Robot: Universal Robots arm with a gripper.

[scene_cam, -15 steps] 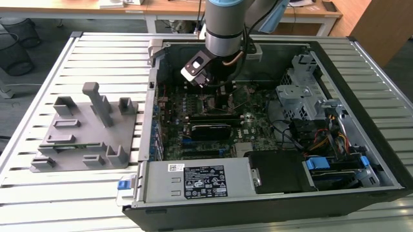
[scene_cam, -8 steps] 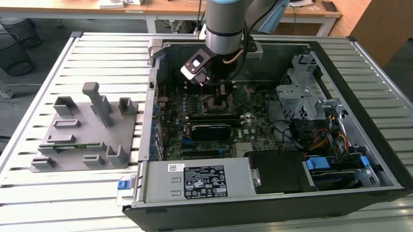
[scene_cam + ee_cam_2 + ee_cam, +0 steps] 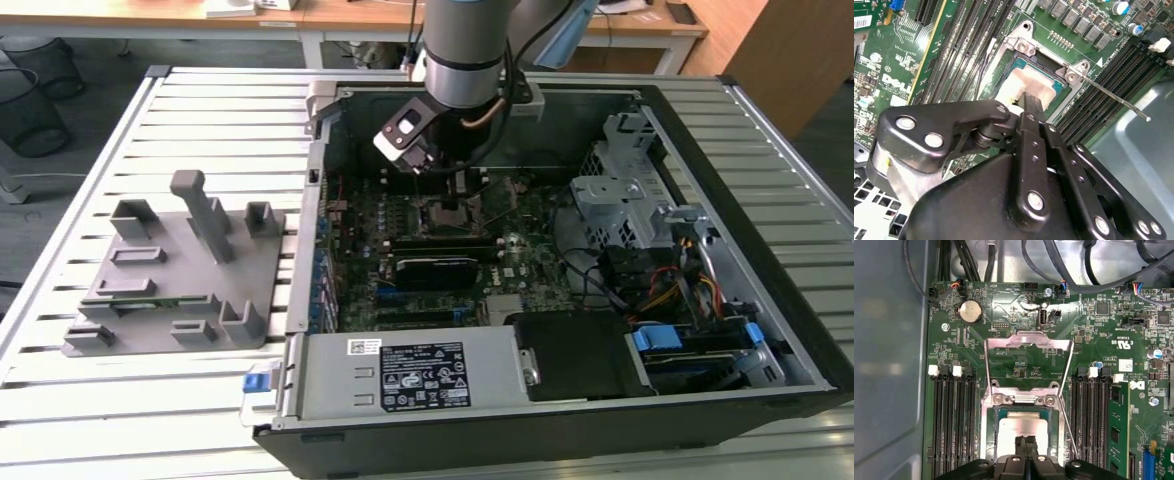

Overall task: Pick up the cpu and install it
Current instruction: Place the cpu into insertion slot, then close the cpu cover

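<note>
Gripper: the gripper (image 3: pixel 1025 454) hangs low inside the computer case, straight over the socket. Its two black fingers (image 3: pixel 1021 446) are pressed together with no gap and nothing clamped between them.
Gripper, other views: in the second wrist view the gripper (image 3: pixel 1032 106) comes down to the cpu's pale top; I cannot tell whether the tips actually touch it. In the exterior view the gripper (image 3: pixel 461 188) sits below the arm's wrist, over the middle of the board.
Cpu: the cpu (image 3: pixel 1021 425) (image 3: pixel 1024 82) lies flat in the socket, silver-white top up, with a thin green edge showing around it, directly under the fingertips.
Socket: the socket (image 3: pixel 988 412) (image 3: pixel 1024 47) frames the cpu in metal, with two screws at one end.
Load plate: the load plate (image 3: pixel 1029 342) is swung open, clear of the cpu; the board shows through its window.
Lever: the lever (image 3: pixel 1114 97), a thin wire rod, stands released and slants away beside the socket.
Memory slots: the memory slots (image 3: pixel 951 420) run as long black rows on both sides of the socket, with white latches at their ends.
Battery: the battery (image 3: pixel 969 311), a round coin cell, sits beyond the load plate near the board's edge.
Motherboard: the motherboard (image 3: pixel 1104 340) (image 3: pixel 534 260) is green and lies on the floor of the case.
Case: the computer case (image 3: pixel 747 130) is black and lies open on the slatted table (image 3: pixel 80 400).
Fixture: the grey fixture (image 3: pixel 174 270) rests on the table at the exterior view's left of the case, well apart from the gripper; a narrow green strip (image 3: pixel 127 292) lies in it.
</note>
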